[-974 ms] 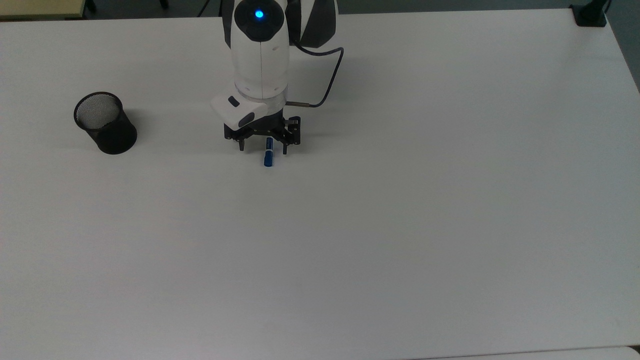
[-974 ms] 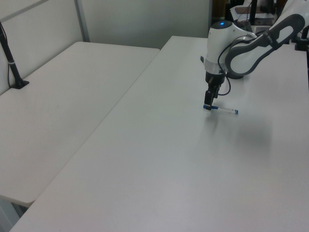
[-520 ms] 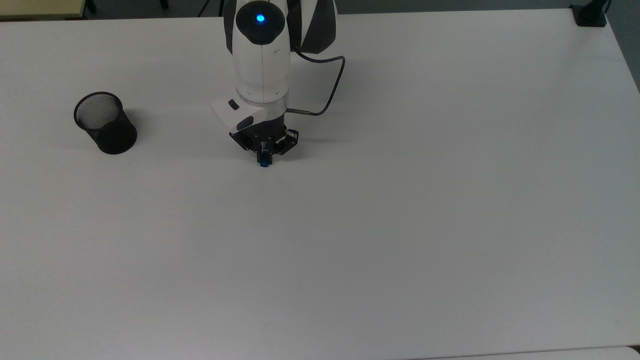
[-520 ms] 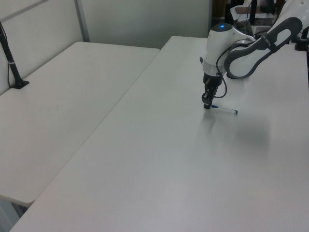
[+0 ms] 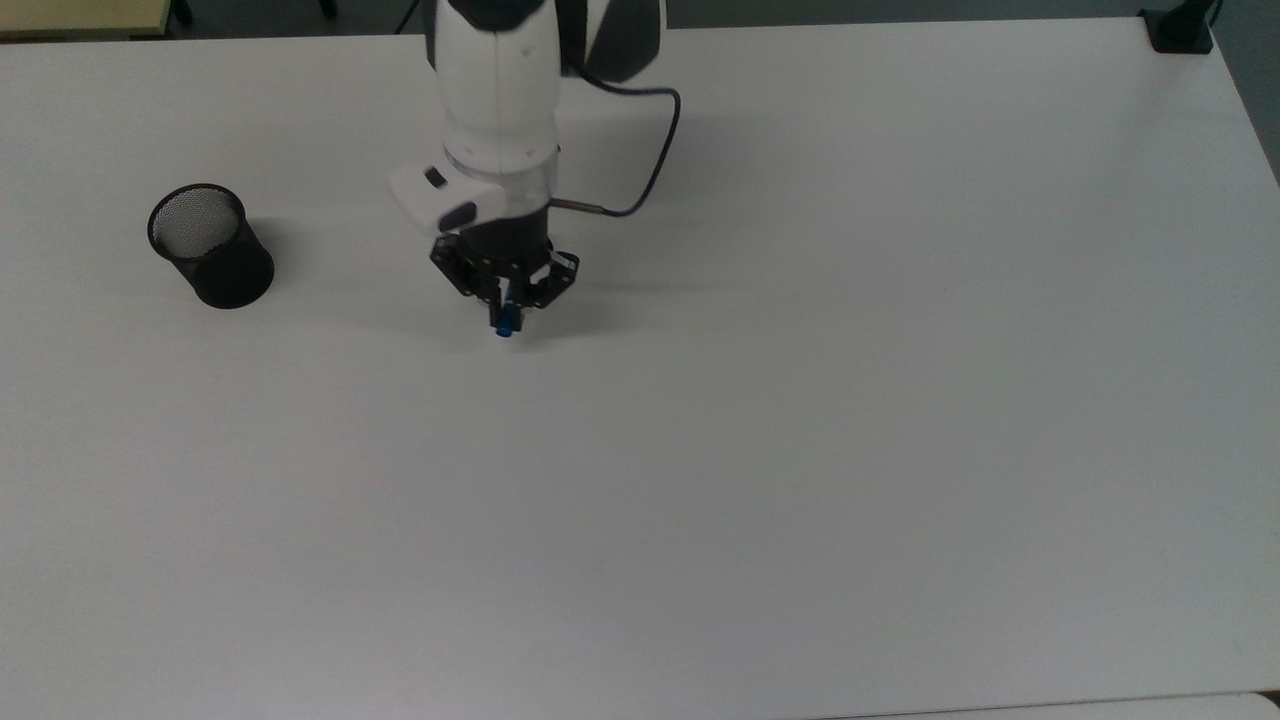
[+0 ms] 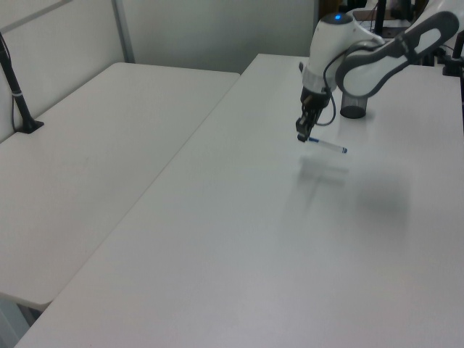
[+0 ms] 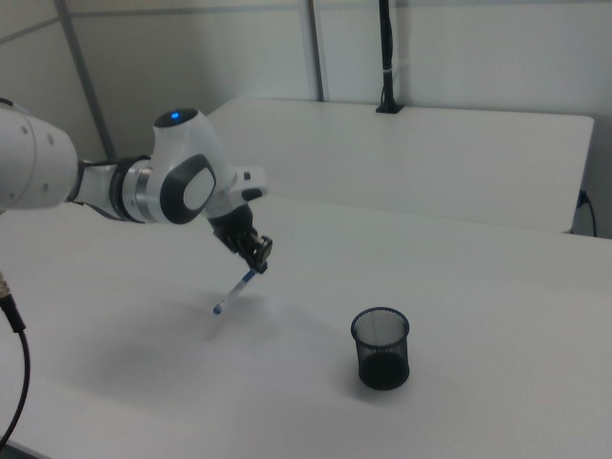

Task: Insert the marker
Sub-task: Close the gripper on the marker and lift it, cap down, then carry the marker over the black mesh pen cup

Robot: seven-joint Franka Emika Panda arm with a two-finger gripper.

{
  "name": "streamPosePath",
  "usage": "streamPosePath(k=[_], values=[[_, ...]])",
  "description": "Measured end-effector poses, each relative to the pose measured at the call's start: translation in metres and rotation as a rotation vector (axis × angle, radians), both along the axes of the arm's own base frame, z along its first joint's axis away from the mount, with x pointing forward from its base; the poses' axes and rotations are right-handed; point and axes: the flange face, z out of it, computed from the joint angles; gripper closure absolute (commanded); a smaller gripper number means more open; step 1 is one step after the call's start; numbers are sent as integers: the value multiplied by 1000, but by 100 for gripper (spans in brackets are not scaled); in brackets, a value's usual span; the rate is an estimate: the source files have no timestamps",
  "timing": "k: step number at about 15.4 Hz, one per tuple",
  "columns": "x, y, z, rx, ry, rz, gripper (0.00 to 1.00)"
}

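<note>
My gripper (image 5: 505, 298) is shut on the marker (image 5: 508, 321), gripping it near its blue cap end. In the left view the marker (image 6: 328, 146) hangs tilted in the air from the gripper (image 6: 303, 135), its white barrel sloping down to the left view's right, with a shadow on the table below. The right view shows the marker (image 7: 234, 293) slanting down from the gripper (image 7: 258, 256). The black mesh cup (image 5: 212, 247) stands upright and empty at the top view's left, well apart from the gripper. The cup (image 7: 382, 347) sits at the right view's lower right.
A wide white table (image 5: 800, 450) stretches all around. A black clamp (image 5: 1180, 30) sits on its far right corner in the top view. A second white table (image 6: 109, 130) adjoins in the left view, with a black pole mount (image 6: 18, 94).
The gripper turned and shut on the marker lying on the table, then lifted it and shifted toward the top view's left. The cup has not moved.
</note>
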Motion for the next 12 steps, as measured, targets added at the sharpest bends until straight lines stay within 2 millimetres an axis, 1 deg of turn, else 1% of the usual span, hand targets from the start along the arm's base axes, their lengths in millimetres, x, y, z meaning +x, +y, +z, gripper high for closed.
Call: streamPosePath(k=[3, 5, 7, 9, 10, 12], values=[[-7, -33, 63, -3, -103, -54, 100], [-16, -57, 96, -11, -154, -83, 100], [-26, -86, 121, -33, -207, -90, 100], [-44, -127, 141, -75, -318, -91, 100], [-56, -149, 146, -104, -378, -90, 100], [-80, -186, 143, -164, -475, -93, 100]])
